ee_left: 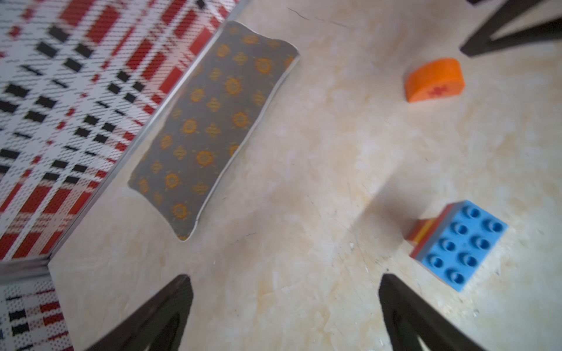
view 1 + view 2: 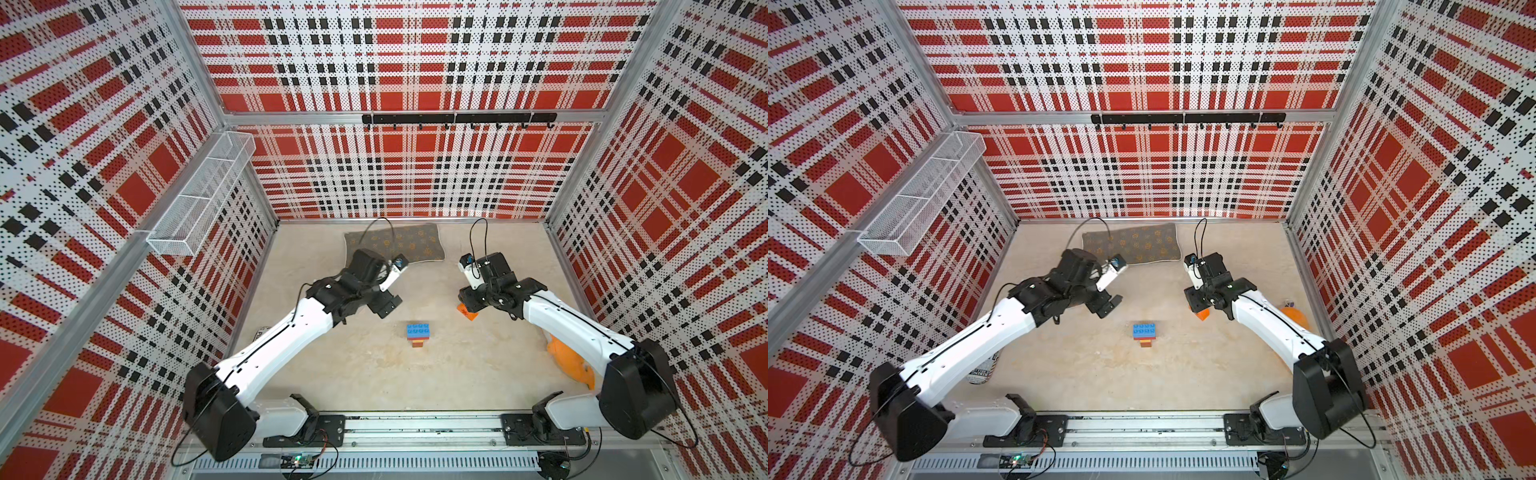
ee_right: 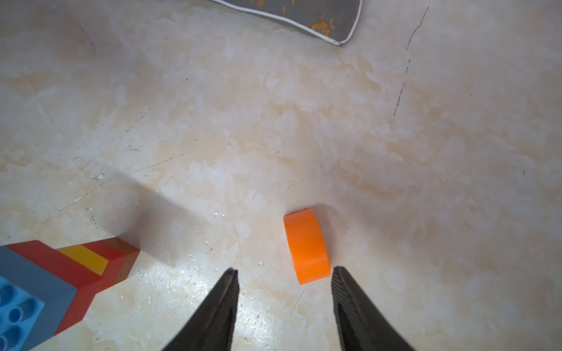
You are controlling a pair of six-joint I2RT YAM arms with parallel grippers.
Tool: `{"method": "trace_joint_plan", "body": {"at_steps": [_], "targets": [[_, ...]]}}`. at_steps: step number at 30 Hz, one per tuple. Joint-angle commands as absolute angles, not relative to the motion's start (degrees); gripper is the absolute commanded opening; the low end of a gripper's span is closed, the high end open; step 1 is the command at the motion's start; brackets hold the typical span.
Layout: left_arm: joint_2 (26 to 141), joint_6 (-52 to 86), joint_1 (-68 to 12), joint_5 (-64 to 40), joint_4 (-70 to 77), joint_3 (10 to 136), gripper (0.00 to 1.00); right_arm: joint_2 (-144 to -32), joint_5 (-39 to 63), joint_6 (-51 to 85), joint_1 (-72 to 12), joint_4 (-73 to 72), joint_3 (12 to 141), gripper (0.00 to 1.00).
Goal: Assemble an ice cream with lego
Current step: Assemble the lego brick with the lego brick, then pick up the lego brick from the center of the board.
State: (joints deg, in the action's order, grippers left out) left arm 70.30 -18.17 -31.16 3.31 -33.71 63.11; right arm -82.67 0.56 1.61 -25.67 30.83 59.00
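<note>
Right pincer (image 3: 284, 270) stands part open and grips nothing. Its tips are just short of the orange half-round dome brick (image 3: 307, 246), which rests curved side up on the beige desk (image 2: 374, 374), between the middle and the right edge. Near the desk's middle sits the brick stack (image 2: 417, 333), its blue studs bare over red, yellow, red and brown layers. The step looks like picking up the dome, the last piece. Next, the pincer must straddle it, close, carry it over and press it squarely onto the studs. Left pincer (image 1: 285, 278) gapes wide and empty, left of the middle. Bare desk separates dome and stack, but a bulky orange object (image 2: 569, 361) crowds the right edge.
</note>
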Motion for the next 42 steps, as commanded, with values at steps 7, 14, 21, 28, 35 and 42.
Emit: {"method": "trace_joint_plan", "body": {"at_steps": [7, 14, 21, 28, 35, 42], "targets": [[62.14, -6.13, -15.19, -11.60, -16.38, 51.26, 0.99, -93.44, -2.91, -11.89, -25.07, 47.08, 64.98, 0.56], [61.97, -1.96, -7.79, -18.11, -12.34, 49.46, 0.99, -97.12, -5.67, -13.27, -25.02, 48.08, 64.70, 0.56], [61.35, -2.56, -7.12, -17.76, -12.17, 49.01, 0.99, -97.62, -5.33, -14.05, -24.86, 45.67, 64.55, 0.55], [61.79, -2.63, -6.77, -17.75, -11.95, 49.01, 0.99, -99.38, -5.05, -14.77, -24.19, 43.58, 65.13, 0.54], [62.04, -2.90, -6.68, -18.19, -11.84, 48.95, 0.99, -99.66, -5.52, -14.43, -23.56, 40.49, 65.74, 0.52], [62.48, -3.14, -6.73, -18.71, -11.86, 48.91, 0.99, -99.93, -2.91, -14.60, -23.56, 38.96, 65.75, 0.50]]}}
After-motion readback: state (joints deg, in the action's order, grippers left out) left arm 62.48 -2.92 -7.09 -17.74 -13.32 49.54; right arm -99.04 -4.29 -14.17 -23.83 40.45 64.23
